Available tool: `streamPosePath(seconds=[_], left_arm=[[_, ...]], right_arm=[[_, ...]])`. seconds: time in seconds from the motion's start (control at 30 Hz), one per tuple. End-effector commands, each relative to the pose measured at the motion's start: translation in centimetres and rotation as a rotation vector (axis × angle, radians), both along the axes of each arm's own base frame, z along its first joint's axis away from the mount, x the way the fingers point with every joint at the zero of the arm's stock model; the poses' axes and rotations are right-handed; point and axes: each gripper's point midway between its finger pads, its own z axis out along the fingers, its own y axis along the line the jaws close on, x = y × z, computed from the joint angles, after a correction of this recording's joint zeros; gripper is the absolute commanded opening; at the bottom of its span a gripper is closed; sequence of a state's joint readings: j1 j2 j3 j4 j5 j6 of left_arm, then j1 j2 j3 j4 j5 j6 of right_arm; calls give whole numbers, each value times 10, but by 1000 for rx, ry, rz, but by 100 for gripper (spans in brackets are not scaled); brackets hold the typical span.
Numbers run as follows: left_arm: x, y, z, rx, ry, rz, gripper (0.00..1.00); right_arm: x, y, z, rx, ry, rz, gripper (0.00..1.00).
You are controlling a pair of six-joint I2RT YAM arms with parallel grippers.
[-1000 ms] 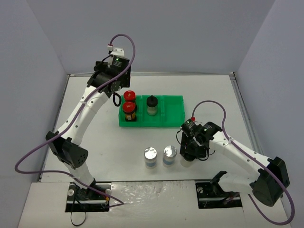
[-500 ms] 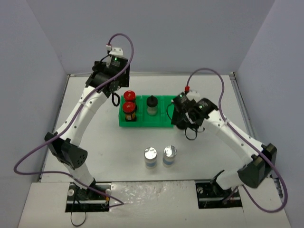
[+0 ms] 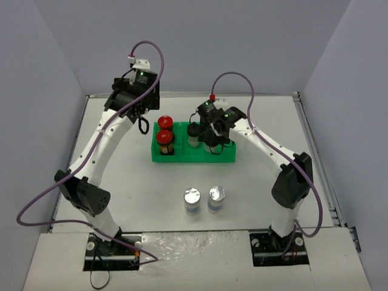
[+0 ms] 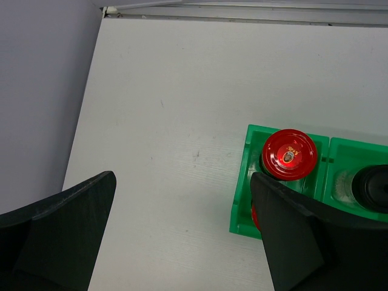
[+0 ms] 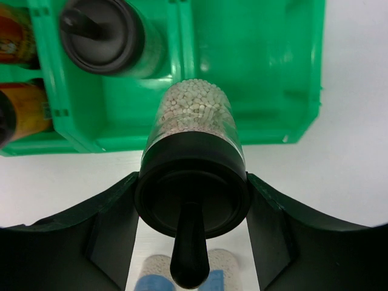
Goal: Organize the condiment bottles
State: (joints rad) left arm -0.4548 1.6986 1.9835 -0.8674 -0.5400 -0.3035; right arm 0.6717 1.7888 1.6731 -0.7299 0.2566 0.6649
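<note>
From above, the left hand (image 3: pixel 144 124) is hovering open beside the red-capped jars (image 3: pixel 165 130) in the green tray (image 3: pixel 182 159) while the right hand (image 3: pixel 212 136) is hanging over its middle; the left wrist is showing spread fingers (image 4: pixel 291 236), and the right wrist is showing a black-capped jar (image 5: pixel 193 145) gripped above the tray.

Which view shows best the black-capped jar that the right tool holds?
The right wrist view: the black-capped jar fills it, cap and pale grains clear, clamped in the right tool over the tray. In the top external view the arm hides most of it. The left wrist view does not show it.
</note>
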Motion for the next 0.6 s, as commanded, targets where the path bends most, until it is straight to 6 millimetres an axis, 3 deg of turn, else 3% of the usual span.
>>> streamPosePath(seconds=[0.0, 0.17, 0.57], left_arm=[[-9, 24, 38, -65, -105, 65, 91], [-8, 35, 37, -69, -102, 86, 91], [-10, 45, 31, -68, -84, 100, 91]], right_arm=[[29, 20, 45, 80, -126, 32, 0], [34, 32, 41, 93, -118, 61, 0], [36, 59, 0, 80, -61, 116, 0]])
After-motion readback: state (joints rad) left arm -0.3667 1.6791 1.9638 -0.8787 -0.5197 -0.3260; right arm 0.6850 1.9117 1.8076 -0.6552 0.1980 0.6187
